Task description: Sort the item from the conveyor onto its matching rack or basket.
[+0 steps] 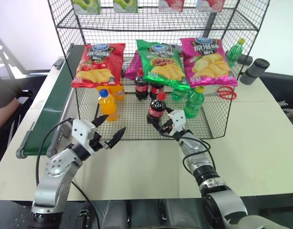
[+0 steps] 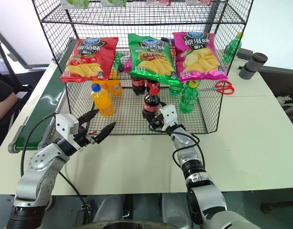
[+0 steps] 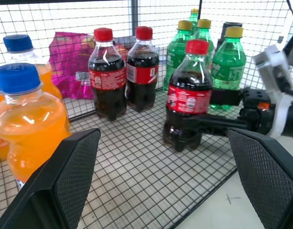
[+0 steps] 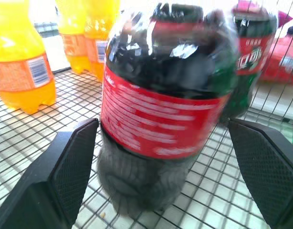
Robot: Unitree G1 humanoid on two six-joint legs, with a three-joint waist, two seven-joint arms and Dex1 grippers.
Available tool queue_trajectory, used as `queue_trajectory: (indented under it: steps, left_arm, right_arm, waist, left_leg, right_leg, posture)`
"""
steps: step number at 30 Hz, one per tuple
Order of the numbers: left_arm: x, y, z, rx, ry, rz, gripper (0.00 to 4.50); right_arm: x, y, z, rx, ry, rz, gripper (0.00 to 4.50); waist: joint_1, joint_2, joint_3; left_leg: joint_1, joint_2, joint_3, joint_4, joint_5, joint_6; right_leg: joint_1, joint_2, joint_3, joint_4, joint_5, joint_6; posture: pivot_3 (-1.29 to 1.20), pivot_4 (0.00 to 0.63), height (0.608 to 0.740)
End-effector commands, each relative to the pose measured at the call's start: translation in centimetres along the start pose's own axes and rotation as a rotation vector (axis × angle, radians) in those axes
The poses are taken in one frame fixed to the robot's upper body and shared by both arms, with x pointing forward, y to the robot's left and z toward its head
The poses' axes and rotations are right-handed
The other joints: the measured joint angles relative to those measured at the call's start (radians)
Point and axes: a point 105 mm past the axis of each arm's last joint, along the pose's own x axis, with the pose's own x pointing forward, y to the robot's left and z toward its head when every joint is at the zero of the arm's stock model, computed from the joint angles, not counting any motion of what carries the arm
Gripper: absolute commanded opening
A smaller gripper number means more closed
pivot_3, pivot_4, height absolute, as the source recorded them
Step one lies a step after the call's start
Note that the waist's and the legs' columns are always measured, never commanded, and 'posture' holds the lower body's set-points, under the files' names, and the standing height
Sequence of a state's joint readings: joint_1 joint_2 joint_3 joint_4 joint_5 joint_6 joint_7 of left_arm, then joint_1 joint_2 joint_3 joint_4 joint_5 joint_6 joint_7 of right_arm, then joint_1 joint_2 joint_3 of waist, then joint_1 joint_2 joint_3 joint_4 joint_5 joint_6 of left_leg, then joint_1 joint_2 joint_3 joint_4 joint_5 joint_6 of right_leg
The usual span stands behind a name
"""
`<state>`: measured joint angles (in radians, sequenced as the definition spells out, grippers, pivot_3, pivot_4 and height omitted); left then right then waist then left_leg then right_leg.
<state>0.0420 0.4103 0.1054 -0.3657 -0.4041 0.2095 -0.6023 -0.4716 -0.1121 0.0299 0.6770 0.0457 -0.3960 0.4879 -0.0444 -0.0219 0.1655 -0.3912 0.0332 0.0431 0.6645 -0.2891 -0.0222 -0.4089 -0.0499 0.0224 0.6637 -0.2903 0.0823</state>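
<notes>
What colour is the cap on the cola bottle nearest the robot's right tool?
Red. The cola bottle shows it best in the left wrist view.

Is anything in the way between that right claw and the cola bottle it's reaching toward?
Nothing visible is. The cola bottle stands upright on the bottom wire shelf of the rack, and the right gripper has its open fingers on either side of the bottle's base, with no object between them. The other bottles stand behind and to the sides.
</notes>
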Motion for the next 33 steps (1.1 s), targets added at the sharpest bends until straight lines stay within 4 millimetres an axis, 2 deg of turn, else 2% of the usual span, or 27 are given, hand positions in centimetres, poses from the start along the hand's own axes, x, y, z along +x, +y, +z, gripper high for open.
queue_trajectory:
  steps: [1,4,10,14,20,23,26,33]
  left_arm:
    - [-0.2,0.0,1.2,0.028,-0.036,0.001,4.5]
    - [-0.3,0.0,1.1,0.027,-0.033,0.003,4.5]
    - [-0.7,0.5,0.7,0.035,-0.01,0.023,4.5]
    - [-2.3,2.2,0.3,0.034,0.045,0.087,4.5]
    - [-5.1,4.1,-0.7,0.054,0.172,0.17,4.5]
    - [-6.0,4.7,-0.4,0.071,0.179,0.187,4.5]
    - [-6.1,4.7,-0.4,0.062,0.182,0.175,4.5]
    - [-5.7,4.3,-0.8,0.061,0.193,0.148,4.5]
  right_arm:
    - [-0.8,0.2,2.2,-0.018,-0.061,0.075,4.46]
    - [-2.0,0.5,2.7,-0.033,-0.052,0.128,4.46]
    - [-4.5,-0.6,4.3,-0.018,-0.027,0.162,4.46]
    - [-7.0,-1.9,5.7,0.032,0.025,0.208,4.46]
    - [-10.8,-4.8,8.2,0.003,0.091,0.197,4.46]
    - [-12.8,-6.3,8.6,-0.028,0.151,0.181,4.46]
    - [-14.1,-7.9,8.4,-0.016,0.185,0.13,4.46]
    - [-15.5,-9.3,7.7,0.015,0.205,0.068,4.46]
  waist:
    - [0.0,0.0,0.0]
    - [0.001,0.0,0.0]
    - [0.001,0.0,0.0]
    - [0.005,0.0,0.0]
    - [0.007,0.001,0.001]
    - [0.009,0.001,0.001]
    - [0.012,0.001,0.001]
    - [0.026,0.001,0.001]
  left_leg:
    - [0.0,0.0,0.0,0.0,0.0,0.0]
    - [0.0,0.0,0.0,0.0,0.0,0.0]
    - [0.0,0.0,0.0,0.0,0.0,0.0]
    - [0.0,0.0,0.0,0.0,0.0,0.0]
    - [0.0,0.0,-0.001,-0.001,0.0,0.0]
    - [0.0,0.0,-0.001,-0.001,0.0,0.0]
    - [0.0,0.0,-0.001,-0.001,0.0,0.0]
    - [0.0,0.0,-0.001,-0.001,0.0,0.0]
  right_leg:
    - [0.0,0.0,0.0,0.0,0.0,0.0]
    - [0.0,0.0,0.0,0.0,0.0,0.0]
    - [0.0,0.0,0.0,0.0,0.0,0.0]
    - [0.0,0.0,0.0,-0.001,0.0,0.0]
    - [0.001,-0.001,0.0,-0.002,-0.001,-0.001]
    - [0.001,-0.001,0.0,-0.003,-0.002,-0.003]
    - [0.002,-0.001,0.0,-0.003,-0.002,-0.004]
    - [0.002,-0.001,0.0,-0.003,-0.002,-0.004]
  posture:
    - [0.0,0.15,0.734]
    - [0.0,0.15,0.734]
    - [0.0,0.15,0.734]
    - [0.0,0.15,0.734]
    - [0.0,0.15,0.734]
    - [0.0,0.15,0.734]
    - [0.0,0.15,0.734]
    - [0.0,0.15,0.734]
